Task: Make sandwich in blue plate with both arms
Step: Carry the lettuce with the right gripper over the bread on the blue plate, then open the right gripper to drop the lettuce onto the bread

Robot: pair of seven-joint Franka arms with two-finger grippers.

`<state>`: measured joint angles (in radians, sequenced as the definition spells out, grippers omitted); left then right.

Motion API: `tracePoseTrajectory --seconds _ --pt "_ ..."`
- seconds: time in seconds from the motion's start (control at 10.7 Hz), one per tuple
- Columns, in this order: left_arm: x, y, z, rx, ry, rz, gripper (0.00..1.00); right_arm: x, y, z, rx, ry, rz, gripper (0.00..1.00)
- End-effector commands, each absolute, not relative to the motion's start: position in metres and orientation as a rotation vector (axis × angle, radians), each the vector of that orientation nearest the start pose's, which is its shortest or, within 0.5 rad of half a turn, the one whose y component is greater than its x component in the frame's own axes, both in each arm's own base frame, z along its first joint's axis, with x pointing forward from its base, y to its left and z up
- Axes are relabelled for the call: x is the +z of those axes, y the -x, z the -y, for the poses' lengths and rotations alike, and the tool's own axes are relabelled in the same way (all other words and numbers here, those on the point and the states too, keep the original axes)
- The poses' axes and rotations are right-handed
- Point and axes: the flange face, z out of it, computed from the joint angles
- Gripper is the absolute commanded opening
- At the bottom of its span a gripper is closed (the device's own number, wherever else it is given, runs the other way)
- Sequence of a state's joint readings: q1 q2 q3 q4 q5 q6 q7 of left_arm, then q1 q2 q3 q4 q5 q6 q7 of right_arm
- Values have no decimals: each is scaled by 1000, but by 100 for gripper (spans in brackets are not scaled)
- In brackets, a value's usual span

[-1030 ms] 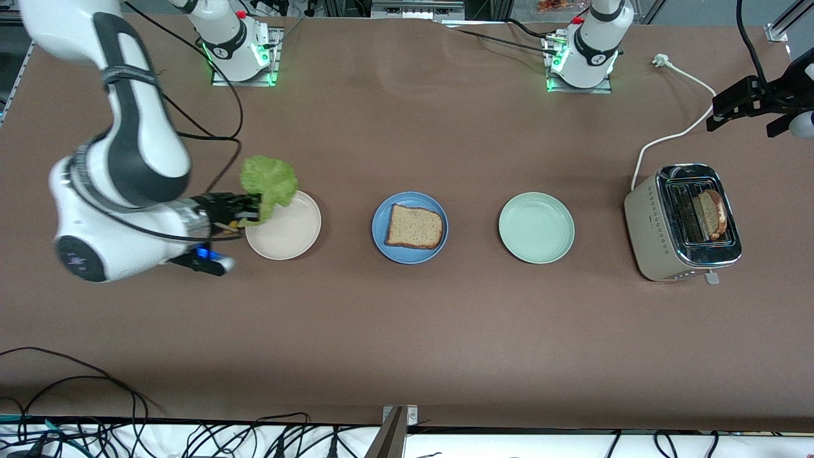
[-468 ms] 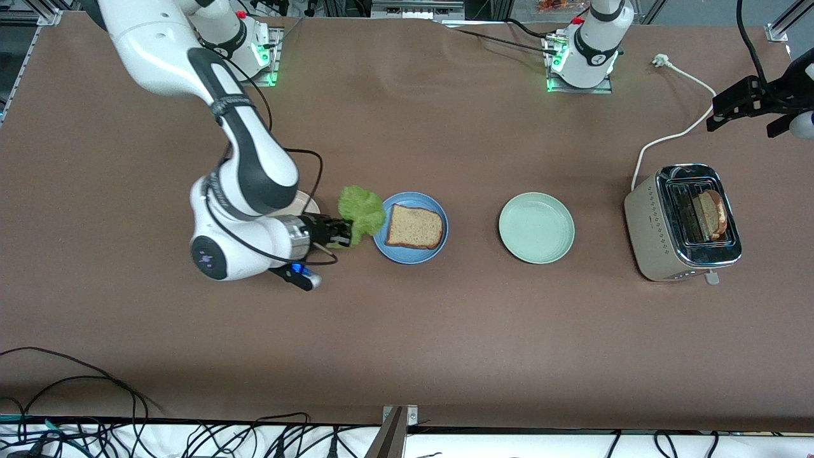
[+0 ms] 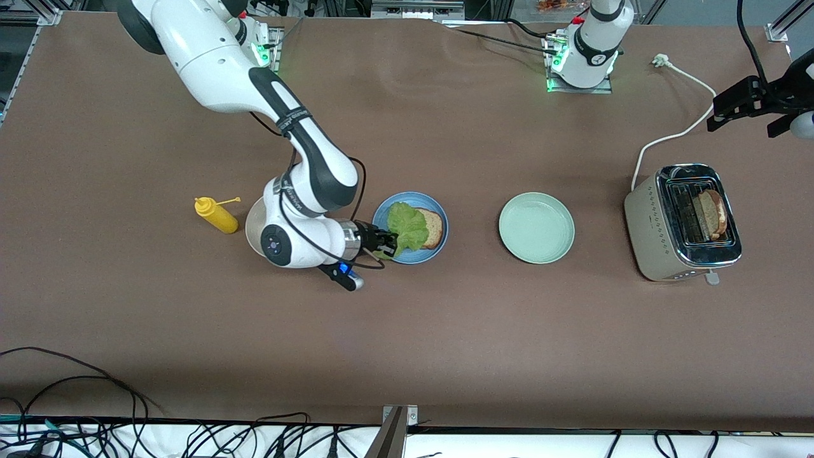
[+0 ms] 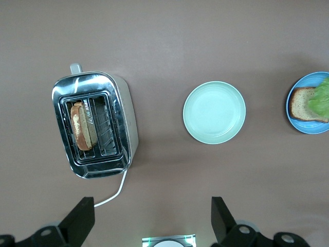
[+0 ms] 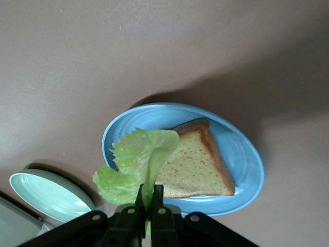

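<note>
Right tool (image 3: 389, 241) clamped on lettuce leaf (image 3: 407, 227) over blue plate (image 3: 439, 245): light, floppy, tearable; best pinched at edge. Left tool (image 4: 151, 222) apart, waiting above toaster (image 3: 682, 222).

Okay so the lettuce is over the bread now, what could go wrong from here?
1. The right hand is shut on one edge of the ruffled green lettuce leaf, which hangs folded; released like this, it may land bunched or partly off the brown bread slice on the round blue plate.
2. The second bread slice sits in the silver toaster; the open left hand, high over it, could miss it in the narrow slot.
</note>
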<state>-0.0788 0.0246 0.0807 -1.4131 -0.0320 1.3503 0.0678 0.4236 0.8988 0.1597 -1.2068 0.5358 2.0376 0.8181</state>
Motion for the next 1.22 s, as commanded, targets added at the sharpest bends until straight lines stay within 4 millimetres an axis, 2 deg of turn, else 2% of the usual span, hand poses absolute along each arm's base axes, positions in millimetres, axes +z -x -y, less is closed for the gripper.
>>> tracePoseTrajectory --seconds 0.0,0.09,0.19,0.37,0.66,0.84,0.94,1.12 --pt "671 -539 1 144 3137 -103 100 237 -627 -425 592 2551 -746 21" --pt "671 -539 1 144 3138 -104 100 229 -621 -428 593 2578 -733 99" --pt "671 -539 1 144 3138 -104 100 227 -619 -428 579 2607 -722 100" --pt "671 -539 1 142 3138 -101 100 241 -625 -422 510 2662 -680 100" --pt "672 -539 1 140 3138 -104 100 298 -647 -408 272 2757 -590 100" --pt "671 -539 1 142 3138 -104 100 335 -654 -399 130 2823 -538 100" --pt "672 -539 1 140 3138 -104 100 361 -659 -382 55 2869 -523 100" --pt "671 -539 1 142 3138 -104 100 396 -657 -352 40 2992 -436 100"
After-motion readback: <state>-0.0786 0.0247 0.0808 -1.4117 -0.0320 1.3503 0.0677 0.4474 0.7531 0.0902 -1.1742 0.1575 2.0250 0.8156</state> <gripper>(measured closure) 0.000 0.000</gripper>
